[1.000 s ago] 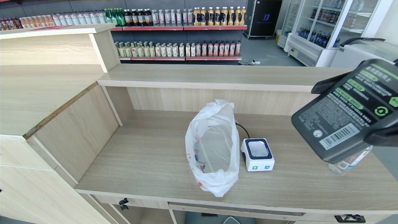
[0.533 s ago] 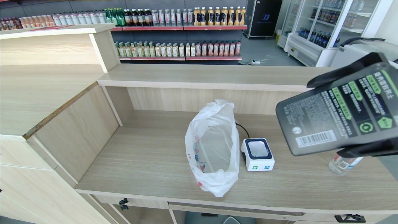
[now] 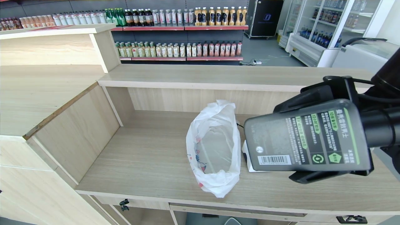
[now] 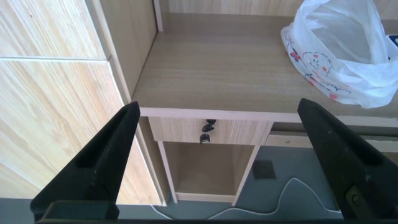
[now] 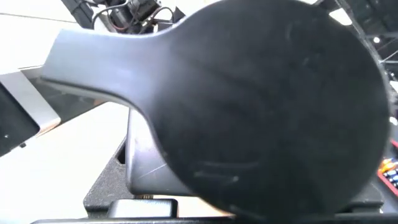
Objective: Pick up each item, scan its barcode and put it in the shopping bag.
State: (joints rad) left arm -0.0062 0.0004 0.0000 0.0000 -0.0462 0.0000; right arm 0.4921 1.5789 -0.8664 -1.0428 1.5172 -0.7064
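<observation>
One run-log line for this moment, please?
right gripper: holding black bottle by scanner | left gripper: open | shopping bag: mouth open

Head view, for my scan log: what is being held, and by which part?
The right tool clamps the dark bottle by its narrow sides.

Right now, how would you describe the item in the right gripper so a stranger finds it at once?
Find the wooden counter with the white shopping bag. Right of the bag, the right gripper holds a flat bottle in the air. It alone is dark grey, with green labels and a white barcode.
</observation>
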